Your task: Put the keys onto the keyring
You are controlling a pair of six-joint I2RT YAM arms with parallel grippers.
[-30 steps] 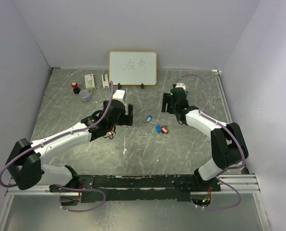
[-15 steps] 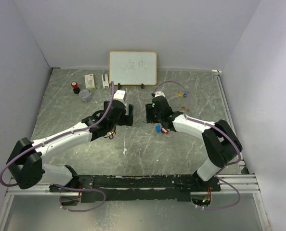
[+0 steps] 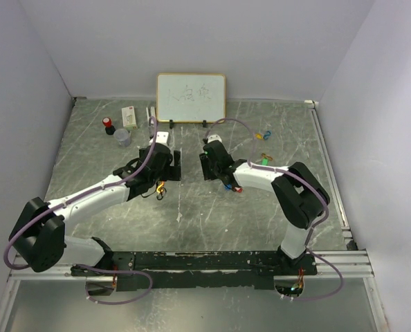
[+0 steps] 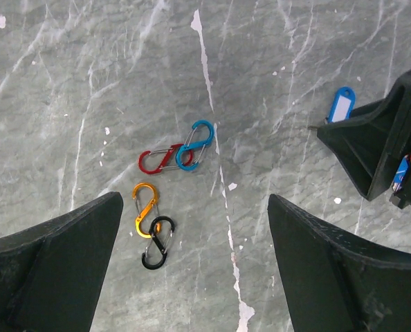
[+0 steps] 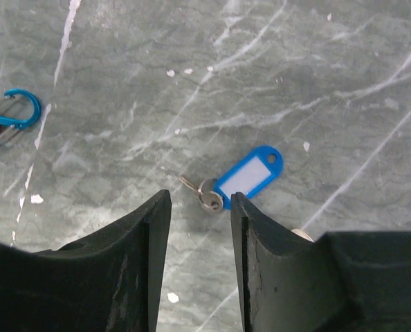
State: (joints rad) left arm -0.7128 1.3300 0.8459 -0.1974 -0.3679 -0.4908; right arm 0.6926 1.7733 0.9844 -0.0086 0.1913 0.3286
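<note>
My right gripper [image 5: 200, 200] has swung in from the 3 o'clock side of the table to the middle. It now hangs over the blue key tag [image 5: 248, 173], which the overhead view showed in the open a second ago and now shows covered by my wrist. My right fingers [image 5: 133, 256] have narrowed on the way but are not pressed together. There is a gap between them, and the tag's small metal ring [image 5: 207, 196] lies in it at the tips, touched by neither finger as far as I can see. The tag itself trails off toward 1 o'clock, flat on the table [image 5: 192, 69].

I judge this to be the pick of the first key: a little more closing should pinch the ring.

My left gripper [image 4: 194, 204] has edged toward 9 o'clock. Its fingers are spread wide over the carabiner clips [image 4: 157, 160] and hold nothing. The other key tags [image 3: 230, 186] wait at 5 o'clock of my right gripper.
</note>
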